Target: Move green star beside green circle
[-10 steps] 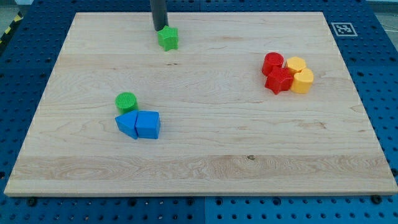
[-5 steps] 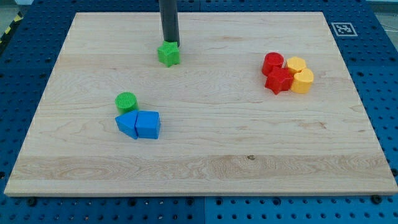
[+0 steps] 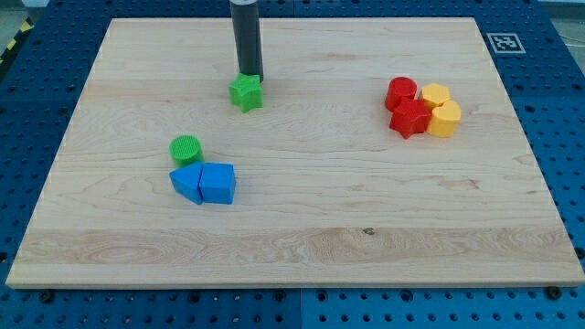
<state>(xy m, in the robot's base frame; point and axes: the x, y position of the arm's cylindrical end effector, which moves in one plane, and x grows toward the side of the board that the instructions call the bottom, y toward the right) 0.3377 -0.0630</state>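
The green star [image 3: 245,93] lies on the wooden board [image 3: 302,228] in the upper middle-left. My tip [image 3: 249,77] touches the star's top edge, just above it in the view. The green circle [image 3: 186,149] sits lower and to the left, well apart from the star, touching the top of two blue blocks.
Two blue blocks [image 3: 204,183] lie together just below the green circle. At the view's right is a cluster: a red cylinder [image 3: 400,92], a red star [image 3: 409,118] and two yellow blocks [image 3: 441,109]. A marker tag [image 3: 503,42] sits at the board's top right corner.
My tip has moved down the view and slightly right, pushing the green star down the board toward the green circle. The other blocks have not moved.
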